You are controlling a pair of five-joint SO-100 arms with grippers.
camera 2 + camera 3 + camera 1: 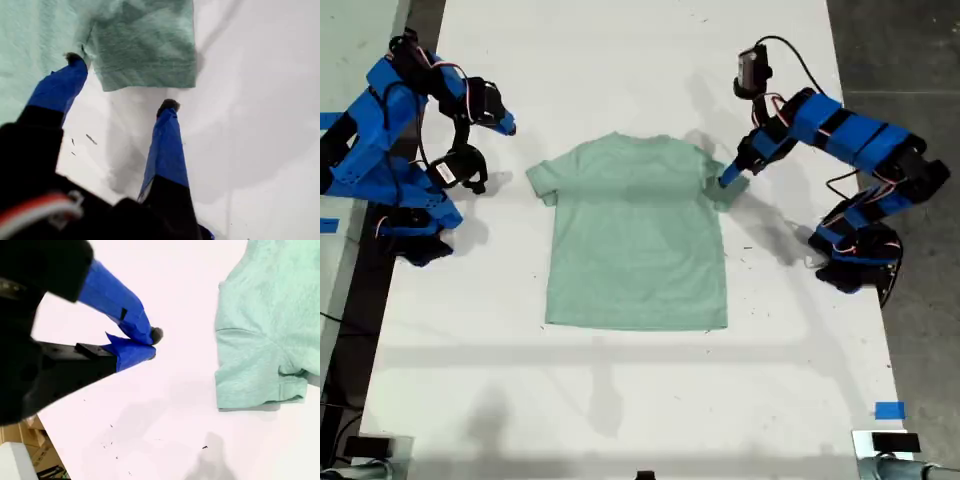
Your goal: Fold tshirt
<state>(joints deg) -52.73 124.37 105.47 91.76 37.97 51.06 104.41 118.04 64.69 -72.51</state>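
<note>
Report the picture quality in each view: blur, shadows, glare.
Exterior view: sharp and evenly lit; soft grey shadows of the arms fall on the table beside and below the tshirt. First wrist view: the arm body up close is blurred, and my first claw casts a faint shadow. Second wrist view: the white tabletop is near glare, and my second claw is slightly soft.

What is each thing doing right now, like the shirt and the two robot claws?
tshirt: lying flat on the table, not folded yet; the sleeve on the exterior view's right looks a bit rumpled.
my first gripper: open, at that sleeve, one fingertip at the cloth.
my second gripper: shut, holding nothing, apart from the other sleeve.
white table: bare around the shirt.
</note>
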